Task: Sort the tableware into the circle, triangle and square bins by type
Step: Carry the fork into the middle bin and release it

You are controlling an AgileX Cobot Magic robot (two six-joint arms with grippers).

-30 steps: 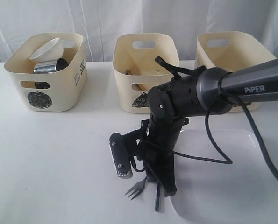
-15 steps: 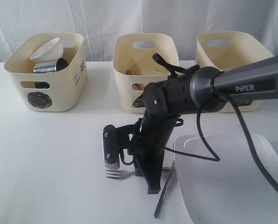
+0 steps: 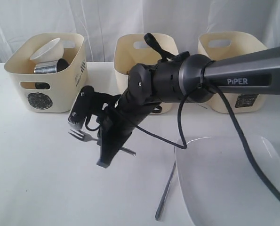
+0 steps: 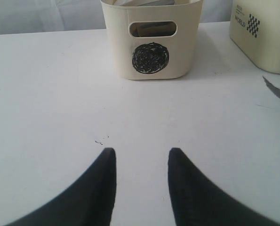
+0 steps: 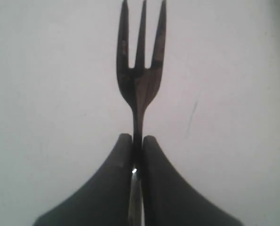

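Observation:
My right gripper [image 3: 101, 140] [image 5: 137, 139] is shut on the handle of the steel fork [image 3: 79, 136] [image 5: 140, 80] and holds it above the table, left of centre, tines pointing left. The steel knife [image 3: 165, 192] lies on the table beside the large white square plate [image 3: 234, 181]. The circle bin [image 3: 45, 75] [image 4: 151, 42] holds a small white bowl [image 3: 48, 49] and a steel mug [image 3: 49, 67]. My arm partly hides the triangle bin [image 3: 130, 61]. The square bin [image 3: 234, 52] stands at the right. My left gripper [image 4: 142, 157] is open over bare table, facing the circle bin.
The right arm and its cable [image 3: 215, 113] stretch across the middle of the table, over the plate's far edge. A white curtain hangs behind the bins. In the left wrist view another cream tub [image 4: 264, 33] stands beside the circle bin.
My right gripper has risen from the table by the plate with the fork in it and swung left and back. The knife stays on the table.

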